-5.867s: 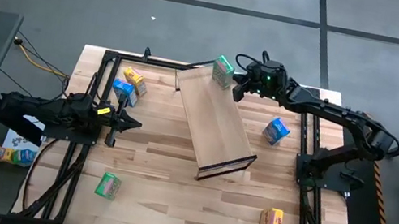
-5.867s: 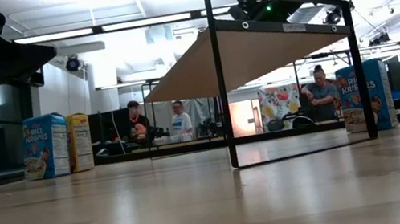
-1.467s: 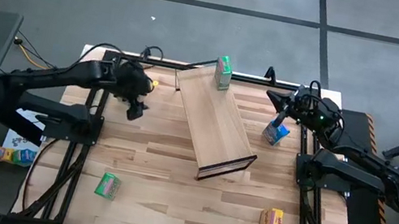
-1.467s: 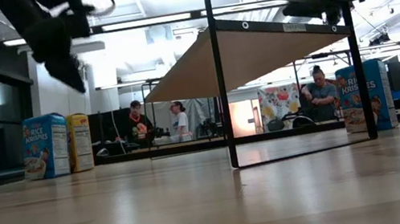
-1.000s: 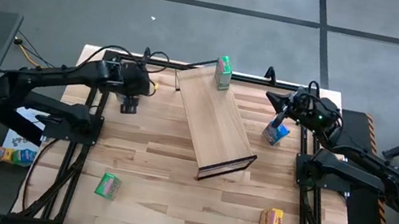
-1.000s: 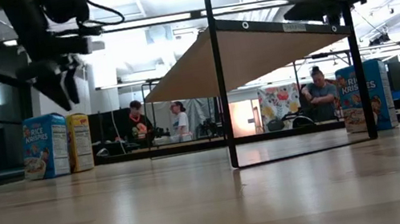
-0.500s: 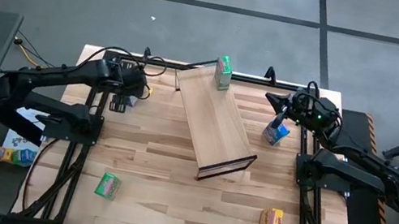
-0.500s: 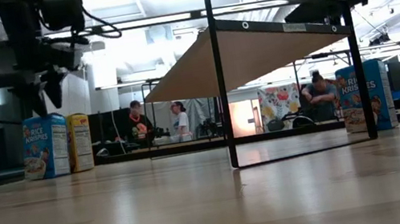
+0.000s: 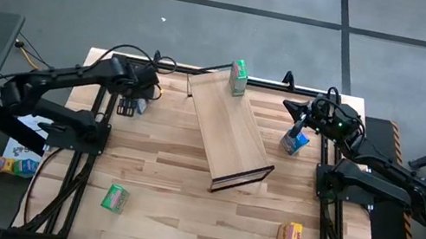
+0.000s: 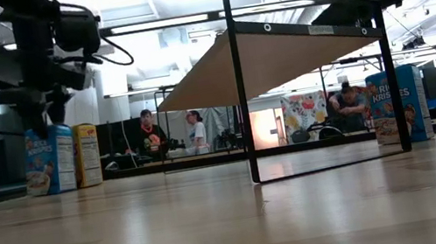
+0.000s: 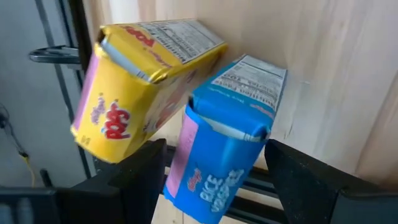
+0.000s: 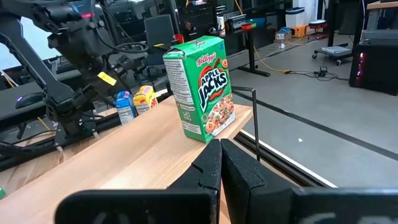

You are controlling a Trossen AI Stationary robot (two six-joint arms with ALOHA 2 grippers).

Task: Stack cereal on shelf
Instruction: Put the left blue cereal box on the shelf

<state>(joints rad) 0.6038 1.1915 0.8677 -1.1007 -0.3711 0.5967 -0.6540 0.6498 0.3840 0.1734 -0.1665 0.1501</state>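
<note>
**Left Gripper Positioned Over Blue Box at Table's Far-Left Corner**

At the far-left corner of the table (image 9: pixel 179 210), the left gripper (image 9: pixel 129 106) is hanging with its fingers (image 11: pixel 134 180) spread wide, one on each side of a blue cereal box (image 11: pixel 221 143). The wrist view is showing the box's upper end between the two fingers, with no contact visible, so the grip is released. A yellow cereal box (image 11: pixel 140 81) is standing just beside the blue one, tilted toward it in that view. In the low view, the same gripper (image 10: pixel 33 113) is hovering directly above the blue box (image 10: pixel 48 159).

The shelf (image 9: pixel 227 131) is lying diagonally across the table's middle, its dark-framed end nearer the front edge. A green cereal box (image 9: pixel 239 77) is standing upright at the shelf's far end.

The right gripper (image 9: pixel 296 109) is waiting near the far-right corner, its fingers (image 12: pixel 214 165) clenched together and grasping nothing. A second blue box (image 9: pixel 295 140) is sitting on the table just beside it.

Two more boxes are resting near the front edge: a second green box (image 9: pixel 115 198) on the left and a second yellow box (image 9: pixel 290 234) on the right, well apart from each other.
</note>
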